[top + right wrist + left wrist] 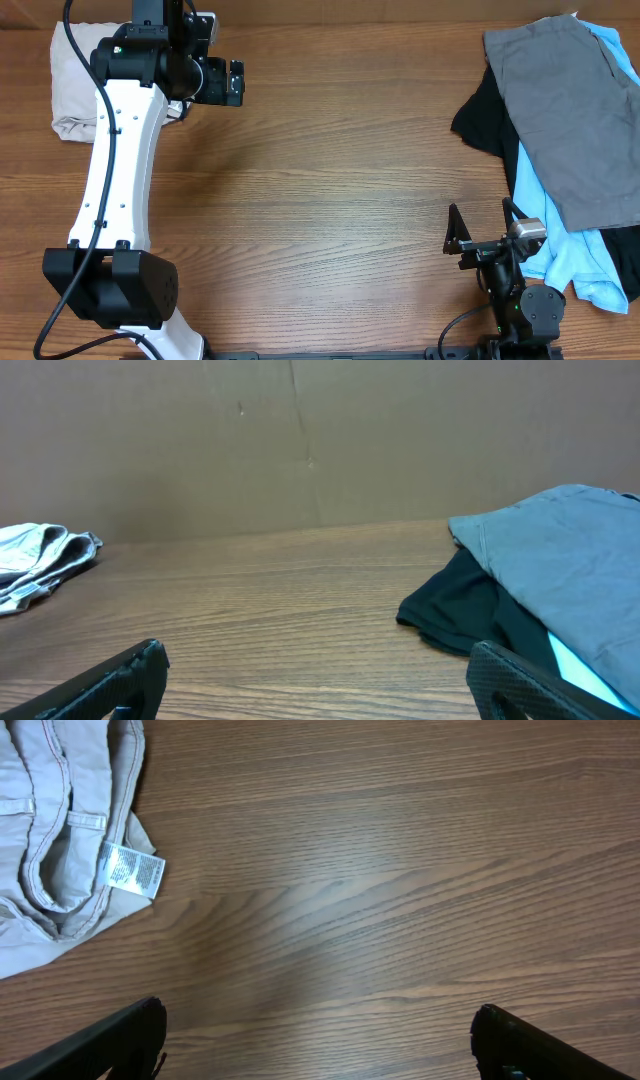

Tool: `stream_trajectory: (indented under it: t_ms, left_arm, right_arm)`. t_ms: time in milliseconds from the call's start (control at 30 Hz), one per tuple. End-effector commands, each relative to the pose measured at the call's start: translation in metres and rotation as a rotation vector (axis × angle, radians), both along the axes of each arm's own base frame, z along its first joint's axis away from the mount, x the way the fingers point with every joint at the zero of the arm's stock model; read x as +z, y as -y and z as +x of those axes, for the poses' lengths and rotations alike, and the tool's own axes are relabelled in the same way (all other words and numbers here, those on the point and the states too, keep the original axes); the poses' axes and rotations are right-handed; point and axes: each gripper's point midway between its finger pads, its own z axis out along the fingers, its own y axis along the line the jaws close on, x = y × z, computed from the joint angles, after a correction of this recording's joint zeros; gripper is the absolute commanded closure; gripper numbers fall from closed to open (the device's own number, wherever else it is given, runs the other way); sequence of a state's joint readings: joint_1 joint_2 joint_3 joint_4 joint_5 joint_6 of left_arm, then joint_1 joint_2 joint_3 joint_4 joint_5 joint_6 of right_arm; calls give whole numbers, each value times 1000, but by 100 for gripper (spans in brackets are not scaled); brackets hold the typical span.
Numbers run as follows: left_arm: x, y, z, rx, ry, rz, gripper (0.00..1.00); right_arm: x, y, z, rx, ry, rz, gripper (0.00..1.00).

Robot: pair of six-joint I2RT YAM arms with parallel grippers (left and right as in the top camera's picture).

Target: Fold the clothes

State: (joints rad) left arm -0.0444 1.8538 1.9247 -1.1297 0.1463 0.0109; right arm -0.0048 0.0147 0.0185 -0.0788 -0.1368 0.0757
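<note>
The white shorts [72, 75] lie folded at the table's far left corner; the left wrist view shows their waistband [50, 850] and white label [132, 870]. My left gripper [232, 82] is open and empty over bare wood just right of the shorts [318, 1040]. A pile of clothes lies at the right: a grey garment [575, 110] on top, a black one [490, 120] and a light-blue one [575, 265] under it. My right gripper [480, 235] is open and empty near the front edge, left of the pile [318, 680].
A wood-grain table [340, 170] spans the view. A brown wall [300, 440] stands behind it in the right wrist view. The right arm's base [520, 310] sits at the front edge.
</note>
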Motion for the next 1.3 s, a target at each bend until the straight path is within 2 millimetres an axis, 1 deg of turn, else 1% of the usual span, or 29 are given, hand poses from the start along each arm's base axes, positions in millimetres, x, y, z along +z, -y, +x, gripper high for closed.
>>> stream_trajectory:
  t_ms: [0, 767, 833, 900, 933, 1000, 1033, 1100, 1167, 1233, 1267]
  left_arm:
    - [13, 2, -1, -13, 36, -4, 0]
    - [14, 1, -1, -11, 38, -4, 0]
    - [21, 1, -3, -11, 53, -4, 0]
    - [34, -3, -9, -1, 81, 17, 0]
    - [49, -6, -10, 6, 129, 26, 0]
    - [69, -6, -13, 7, 193, 22, 0]
    - [86, -6, -13, 8, 264, 19, 0]
    - [106, -6, -14, 11, 389, 14, 0]
    - [116, -6, -15, 13, 491, 9, 0]
    - [120, -7, -21, 16, 590, 3, 0]
    - [119, -8, -25, 15, 618, -1, 0]
  right_arm:
    - [-1, 1, 0, -8, 6, 3, 0]
    - [-1, 1, 0, -8, 6, 3, 0]
    - [-1, 1, 0, -8, 6, 3, 0]
    - [-1, 1, 0, -8, 6, 3, 0]
    - [-1, 1, 0, -8, 6, 3, 0]
    - [-1, 1, 0, -8, 6, 3, 0]
    - [-1, 1, 0, -8, 6, 3, 0]
    - [-1, 1, 0, -8, 6, 3, 0]
    - [-1, 1, 0, -8, 6, 3, 0]
    - [-1, 1, 0, -8, 6, 3, 0]
    - [-1, 1, 0, -8, 6, 3, 0]
